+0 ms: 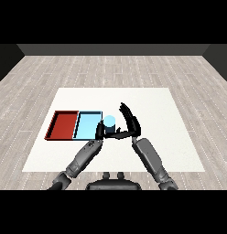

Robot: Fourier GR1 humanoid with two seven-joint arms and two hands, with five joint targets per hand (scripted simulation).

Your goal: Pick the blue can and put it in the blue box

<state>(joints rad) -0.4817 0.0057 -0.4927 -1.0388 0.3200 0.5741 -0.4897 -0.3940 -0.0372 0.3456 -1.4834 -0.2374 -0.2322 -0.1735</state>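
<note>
Left hand (99, 132) nearest: sits just left of the can (109, 121), by the blue tray's near right corner. Its fingers are too dark and bunched to read, so I cannot tell its state.

Right hand (130, 119): fingers slightly curled and close together, holding nothing; thumb reaches left toward the can's base. Whether it touches, can't tell.

Can stands upright on the table (156, 105), just left of the right palm, between the two hands, just outside the blue tray's (88, 124) right edge. Not in the tray yet.

Handling guess: rigid cylinder, likely light, smooth sides so probably slippery. Take it mid-height with fingers wrapped round the side wall, thumb opposite; grabbing too high risks tipping it.

Red tray (63, 124) is beyond, left of the blue one and touching it. Not relevant.
</note>
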